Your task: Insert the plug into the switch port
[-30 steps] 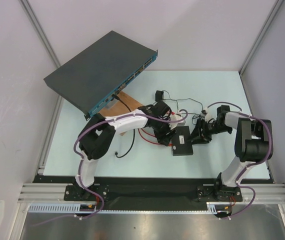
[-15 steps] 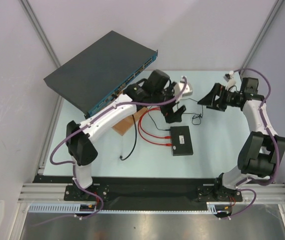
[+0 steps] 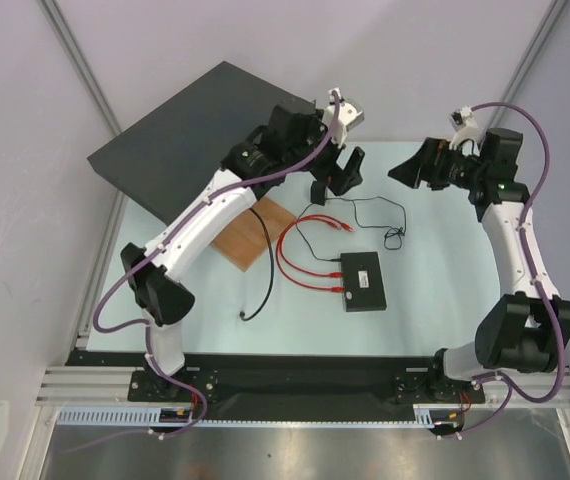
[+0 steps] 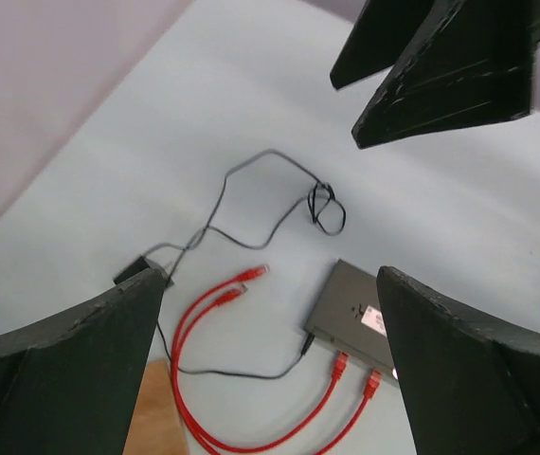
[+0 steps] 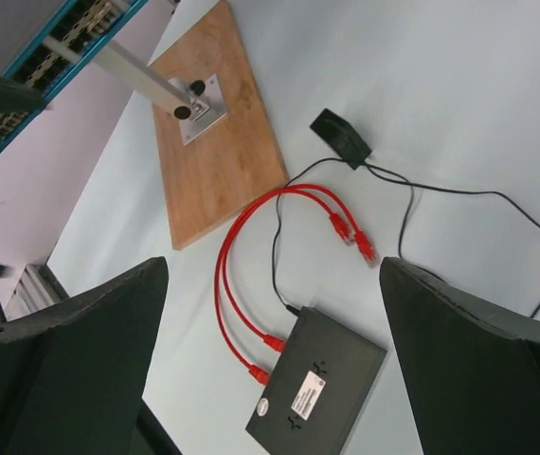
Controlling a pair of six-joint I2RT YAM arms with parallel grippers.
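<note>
Seemingly held left claw (image 3: 335, 180) and right claw (image 3: 411, 167) wide open, empty, at upper frame, clear of plug (image 4: 337, 361) seated in switch port (image 4: 354, 360).

Two red cables (image 5: 220, 277), one small black switch (image 5: 334, 363), one wooden board (image 5: 218, 142), one rack unit (image 3: 175, 150)

Even, diffuse light from above. The pale surface (image 3: 445, 290) is bright without glare; cables (image 5: 221, 280) on it cast only faint, soft shadows. The top view is sharp throughout. In the wrist views, left gripper fingers (image 4: 62, 379) and right gripper fingers (image 5: 62, 370) appear as dark, slightly soft silhouettes against a focused background.
</note>
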